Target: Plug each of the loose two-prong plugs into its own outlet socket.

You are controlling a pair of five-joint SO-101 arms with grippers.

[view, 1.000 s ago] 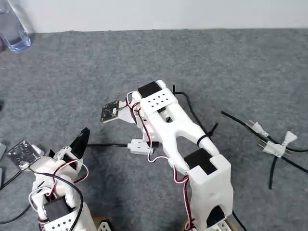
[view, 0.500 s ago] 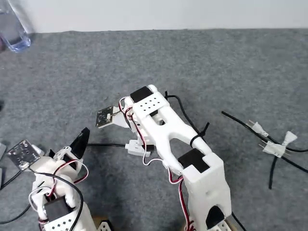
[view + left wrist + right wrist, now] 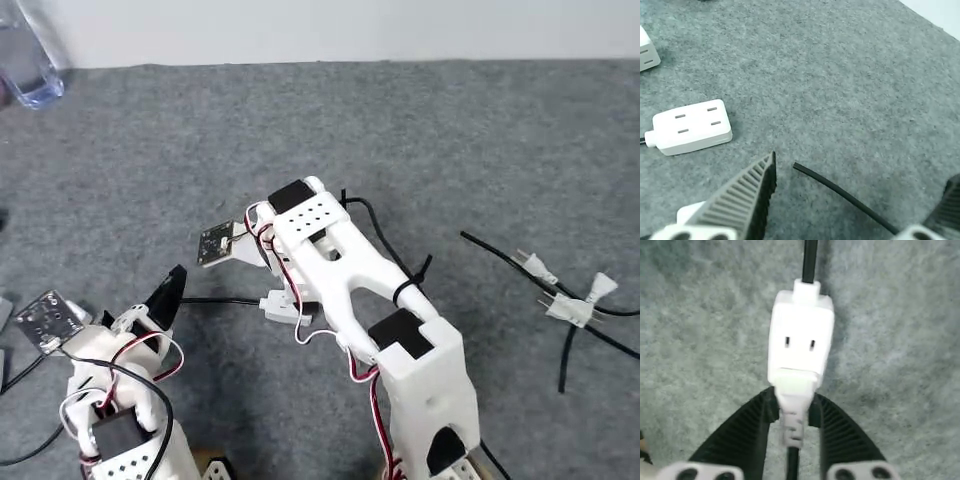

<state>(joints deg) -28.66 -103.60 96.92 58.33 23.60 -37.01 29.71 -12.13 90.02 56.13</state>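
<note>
high view: clear bottle (image 3: 25, 60) stood at the far-left back corner of the grey desk (image 3: 480, 150). left arm (image 3: 120, 400) sat at the front left. left jaws were released and spread wide above the desk. left wrist view had a black cable (image 3: 840, 195) lying on the desk in the gap between them, untouched. near it a second outlet block (image 3: 692, 126), white, lay flat with its slots facing up. another white block (image 3: 646, 50) sat at the frame edge, well apart from it.

mid-front of the desk: white outlet block (image 3: 283, 307) lay flat, with a black cord (image 3: 215, 300) running from it toward the left arm. right arm (image 3: 350, 270) was bent down over it. right wrist view: right jaws were clenched on a white two-prong plug (image 3: 794, 387), one finger on each side of it. the plug body was butted against the near end of the outlet block (image 3: 800, 340). prongs were hidden, so i couldn't tell how far it was seated. one pair of slots on the block faced up, and the black cord (image 3: 810, 257) left from its far end.

far right: one loose plug (image 3: 538, 268) lay on the desk. just beside it were more white plug bodies (image 3: 572, 308) on thin black leads (image 3: 600, 340), exact count unclear. all were well apart from both arms.
</note>
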